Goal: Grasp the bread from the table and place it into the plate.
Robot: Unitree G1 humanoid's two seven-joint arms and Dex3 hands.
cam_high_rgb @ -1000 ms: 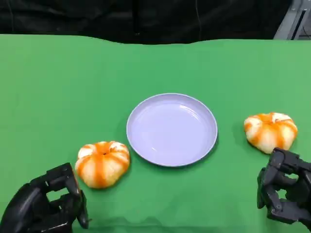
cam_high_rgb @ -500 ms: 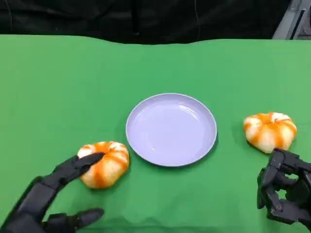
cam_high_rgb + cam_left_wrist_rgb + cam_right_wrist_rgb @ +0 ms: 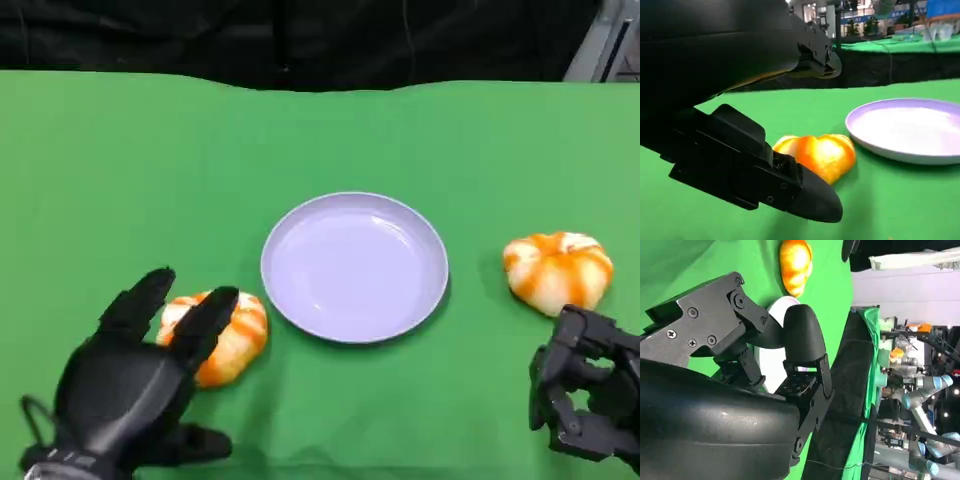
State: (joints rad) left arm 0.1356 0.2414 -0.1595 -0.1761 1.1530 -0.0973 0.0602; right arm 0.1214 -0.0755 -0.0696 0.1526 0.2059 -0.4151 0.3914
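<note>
Your left hand (image 3: pixel 125 385) has moved, fingers spread and empty, over the near orange-striped round bread (image 3: pixel 228 335); grasp pending, lilac plate (image 3: pixel 354 266) unfilled; right hand (image 3: pixel 585 395) clenched

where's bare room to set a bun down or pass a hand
The plate is bare inside. Green cloth lies free behind it, and between plate and right bun. It is crowded at the left bun, where the open left hand hovers.
</note>
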